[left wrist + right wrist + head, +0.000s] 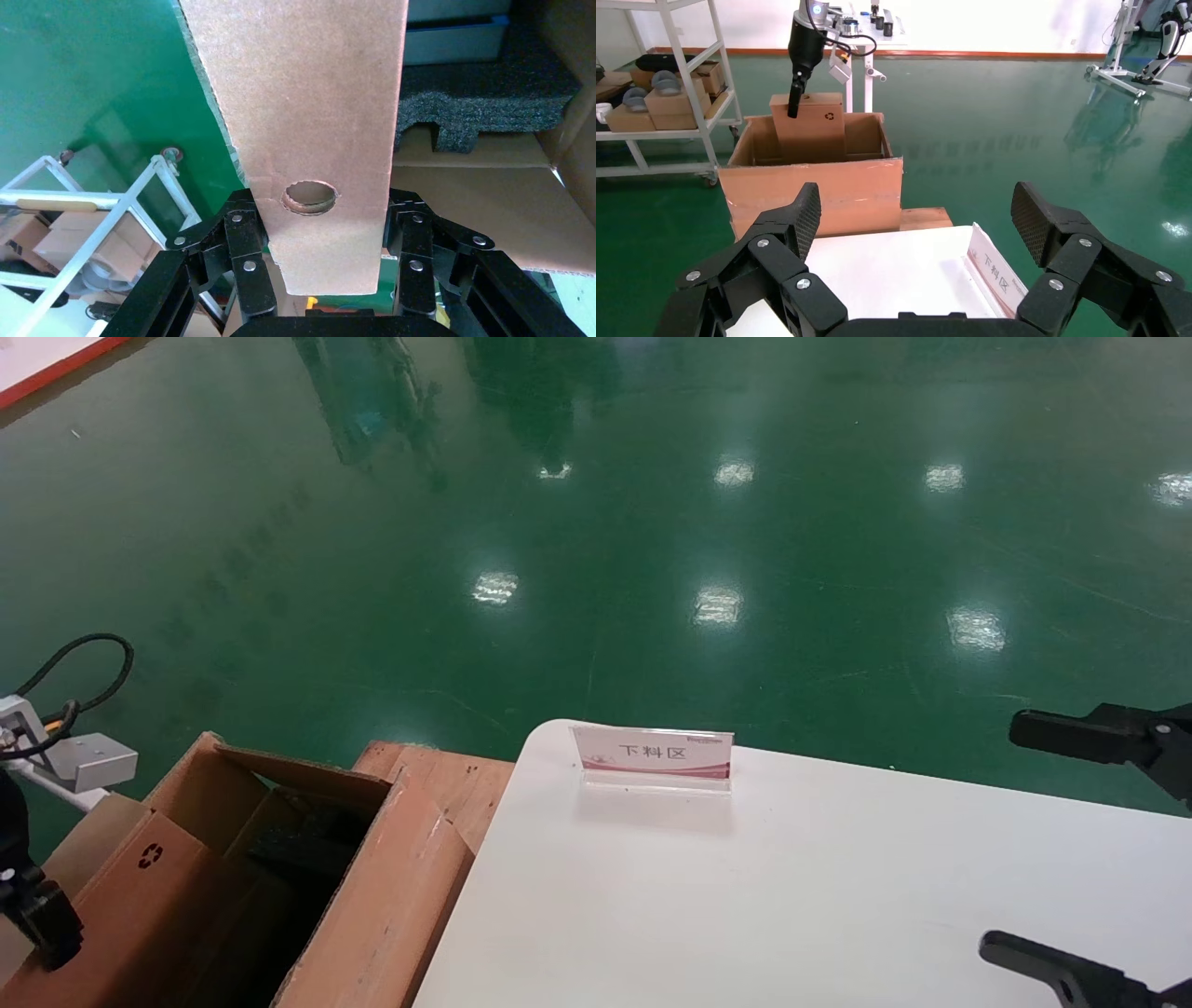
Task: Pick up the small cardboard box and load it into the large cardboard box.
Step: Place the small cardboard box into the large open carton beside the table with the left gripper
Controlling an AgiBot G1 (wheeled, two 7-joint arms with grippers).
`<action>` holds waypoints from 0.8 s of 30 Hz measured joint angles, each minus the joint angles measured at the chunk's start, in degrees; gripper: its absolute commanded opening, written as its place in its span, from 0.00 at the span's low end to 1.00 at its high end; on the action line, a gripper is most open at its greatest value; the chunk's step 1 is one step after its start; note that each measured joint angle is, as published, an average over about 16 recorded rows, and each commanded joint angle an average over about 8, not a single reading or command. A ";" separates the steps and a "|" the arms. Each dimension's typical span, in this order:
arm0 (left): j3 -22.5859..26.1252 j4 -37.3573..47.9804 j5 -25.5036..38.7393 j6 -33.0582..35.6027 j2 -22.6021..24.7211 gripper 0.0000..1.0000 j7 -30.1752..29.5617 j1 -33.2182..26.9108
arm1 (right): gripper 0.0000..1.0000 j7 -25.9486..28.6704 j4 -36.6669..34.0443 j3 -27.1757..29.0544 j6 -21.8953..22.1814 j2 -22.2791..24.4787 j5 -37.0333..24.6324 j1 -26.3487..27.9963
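Here, the small cardboard box (pixel 126 905) sits at the lower left of the head view, held upright and partly inside the open top of the large cardboard box (pixel 391 896). It is light brown, with a black recycling symbol on its broad face and a round finger hole on its narrow side. The left gripper (pixel 325 235) clamps that narrow side, one finger on each broad face. Open space shows between the held box and the carton's far wall, where black foam (pixel 485 98) lies inside. The carton touches the white table (pixel 838 896). At the right edge, the right gripper (pixel 916 225) hangs over the table, spread wide and empty.
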 measured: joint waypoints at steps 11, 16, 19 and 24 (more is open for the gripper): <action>-0.55 1.21 -0.36 -1.79 0.30 0.11 -0.94 4.25 | 1.00 0.00 0.00 0.00 0.00 0.00 0.00 0.00; -0.80 2.00 -0.66 -2.37 0.52 0.73 -1.42 6.04 | 1.00 0.00 0.00 0.00 0.00 0.00 0.00 0.00; -0.95 2.47 -0.88 -2.61 0.67 0.99 -1.70 6.91 | 1.00 0.00 0.00 0.00 0.00 0.00 0.00 0.00; -1.18 3.24 -1.25 -2.91 0.91 1.00 -2.13 8.16 | 1.00 0.00 0.00 0.00 0.00 0.00 0.00 0.00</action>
